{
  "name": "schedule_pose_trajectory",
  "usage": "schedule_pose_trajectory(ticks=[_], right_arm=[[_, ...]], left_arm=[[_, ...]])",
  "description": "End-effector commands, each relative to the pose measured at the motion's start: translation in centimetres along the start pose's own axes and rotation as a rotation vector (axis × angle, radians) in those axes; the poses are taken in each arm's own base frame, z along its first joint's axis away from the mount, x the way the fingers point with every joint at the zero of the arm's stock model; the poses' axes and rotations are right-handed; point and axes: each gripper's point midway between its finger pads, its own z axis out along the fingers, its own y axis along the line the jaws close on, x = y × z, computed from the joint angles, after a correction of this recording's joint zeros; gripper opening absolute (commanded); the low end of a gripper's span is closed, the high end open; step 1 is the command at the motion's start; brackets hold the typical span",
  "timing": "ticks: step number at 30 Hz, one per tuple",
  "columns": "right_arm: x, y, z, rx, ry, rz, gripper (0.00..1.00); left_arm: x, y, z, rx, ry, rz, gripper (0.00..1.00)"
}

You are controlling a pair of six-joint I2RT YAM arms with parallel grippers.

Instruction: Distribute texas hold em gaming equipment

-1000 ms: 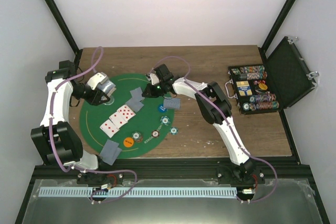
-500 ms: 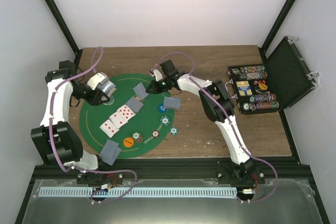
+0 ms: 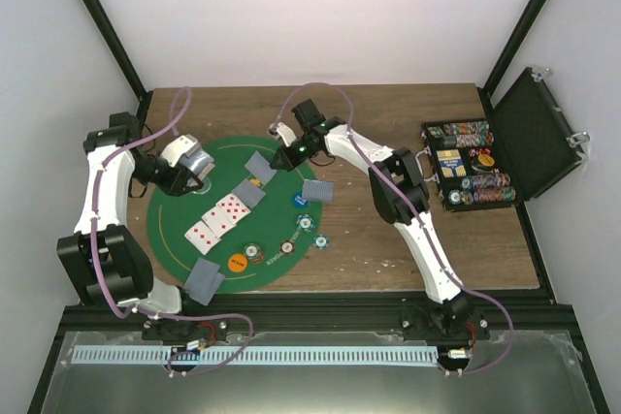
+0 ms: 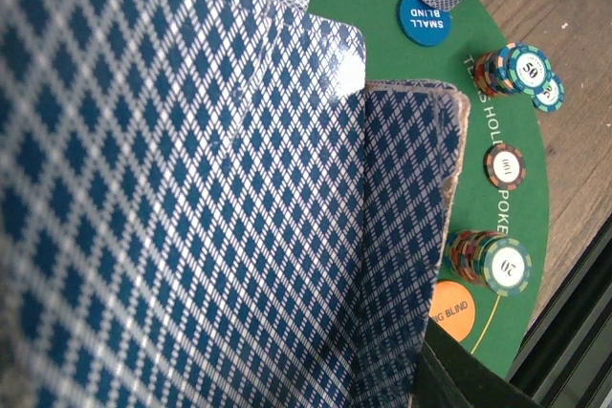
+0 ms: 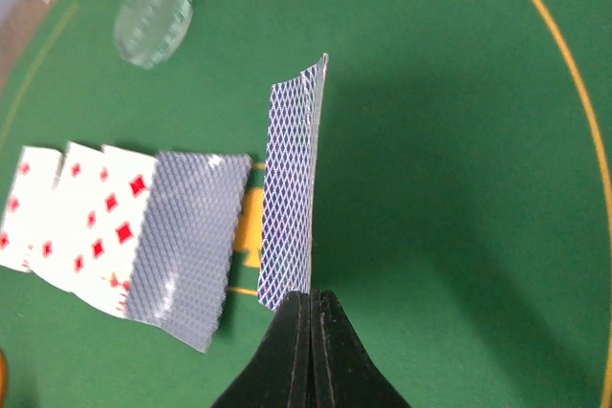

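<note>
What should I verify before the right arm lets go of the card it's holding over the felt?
1. Right jaws on held card: shut on its edge, ok.
2. Card attitude: standing on edge, not flat, not ok.
3. Green mat right of it, wrist view: bare, ok.
4. Gap to face-down card: apart, ok.
5. Card's height above mat: cannot tell.
6. Deck in left jaws: held, ok.

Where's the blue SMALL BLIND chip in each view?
Top external: blue SMALL BLIND chip just left of centre, on the right part of the green mat.
Left wrist: chip upper right, on the mat.
Right wrist: not in it.
Shared landmark: the green mat, in all three views.
</note>
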Motion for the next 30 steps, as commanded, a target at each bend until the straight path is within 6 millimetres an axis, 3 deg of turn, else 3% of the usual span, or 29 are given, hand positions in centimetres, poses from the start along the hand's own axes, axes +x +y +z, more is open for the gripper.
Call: schedule_pose_trajectory(ticks=[1, 6, 13, 30], right_arm=[[3.1, -1.5, 1.1, 0.04, 0.112, -0.033, 0.01], [3.3, -2.5, 1.8, 0.125, 0.14, -0.083, 0.01], [2.2, -0.9, 2.9, 0.142, 0.122, -0.157, 0.01], [0.4, -1.2, 1.1, 0.235, 0.07, -0.147, 0.03]], left_arm=[[-0.6, -0.1, -0.6, -0.002, -0.026, 0.028, 0.41], [-0.6, -0.1, -0.5, 0.001, -0.024, 0.026, 0.41], [-0.6, -0.2, -0.5, 0.003, -0.024, 0.024, 0.41], [-0.5, -0.4, -0.8, -0.003, -0.024, 0.029, 0.41]])
